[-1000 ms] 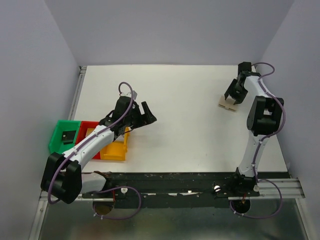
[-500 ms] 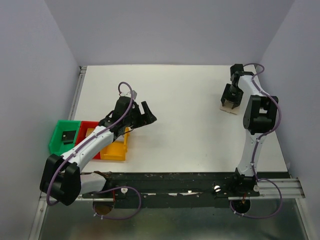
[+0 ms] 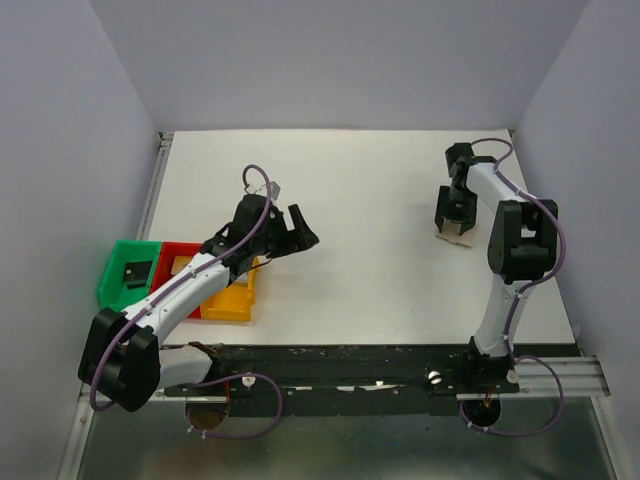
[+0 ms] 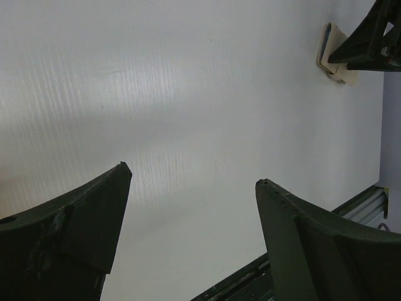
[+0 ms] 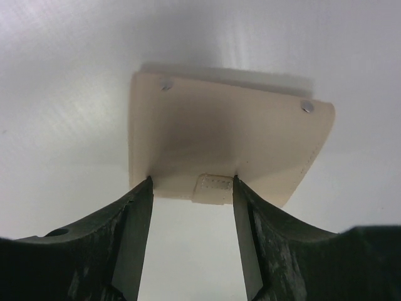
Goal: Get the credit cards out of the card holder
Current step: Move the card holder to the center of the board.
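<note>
My right gripper (image 5: pixel 192 182) has its jaws part-way apart. The two tips rest at the near edge of the card holder (image 5: pixel 225 138), one on each side of a small stitched tab (image 5: pixel 213 188). Nothing is pinched between them, and I cannot tell whether the tips press on the edge or only touch it. The holder lies folded shut, tan side up, far out on the right of the bench (image 3: pixel 370 200), with two metal snaps (image 5: pixel 166 84) along its far edge.

I judge this to be a step before the opening: no card can come out until the fold is lifted. The next move is to keep sliding the whole holder across the slick surface towards the middle. A second contact to pin the lower flap would help later, at the opening.

My left gripper (image 4: pixel 193 175) hangs with its jaws wide apart and empty, well away on the left, over bare bench beside the bins.

By count:
- Card holder: one.
- Snaps: two.
- Credit cards: none in plain sight.
- Bins: one green bin (image 3: pixel 113 275), one red bin (image 3: pixel 178 252) and one yellow bin (image 3: pixel 225 305).
- One small dark thing (image 3: pixel 133 270) lies in the green bin, too small to identify.
</note>
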You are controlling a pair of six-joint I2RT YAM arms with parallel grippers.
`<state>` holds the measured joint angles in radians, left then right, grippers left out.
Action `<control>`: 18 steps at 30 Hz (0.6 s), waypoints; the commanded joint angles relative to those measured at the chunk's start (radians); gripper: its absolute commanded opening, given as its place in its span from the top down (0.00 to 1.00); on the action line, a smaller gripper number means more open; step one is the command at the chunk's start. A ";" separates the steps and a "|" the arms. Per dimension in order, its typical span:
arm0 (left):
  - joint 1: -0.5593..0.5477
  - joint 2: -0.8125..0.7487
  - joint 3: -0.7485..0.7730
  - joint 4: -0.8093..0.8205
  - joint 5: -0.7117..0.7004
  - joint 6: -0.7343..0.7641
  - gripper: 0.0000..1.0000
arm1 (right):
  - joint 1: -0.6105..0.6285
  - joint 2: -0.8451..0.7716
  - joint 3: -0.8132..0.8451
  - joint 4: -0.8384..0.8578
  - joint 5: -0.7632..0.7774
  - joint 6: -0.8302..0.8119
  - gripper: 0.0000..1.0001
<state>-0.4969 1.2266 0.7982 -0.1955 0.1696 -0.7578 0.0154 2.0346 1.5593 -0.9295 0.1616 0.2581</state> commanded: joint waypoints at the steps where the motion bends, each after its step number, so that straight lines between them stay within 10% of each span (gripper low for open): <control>1: -0.020 -0.036 -0.001 0.031 0.007 -0.012 0.06 | 0.112 -0.036 -0.031 -0.034 -0.002 -0.046 0.39; 18: -0.054 -0.081 -0.031 0.030 -0.012 -0.009 0.06 | 0.268 -0.381 -0.254 0.136 0.018 0.133 0.31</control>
<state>-0.5434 1.1751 0.7898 -0.1761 0.1692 -0.7612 0.2905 1.7821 1.3174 -0.8898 0.1371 0.3061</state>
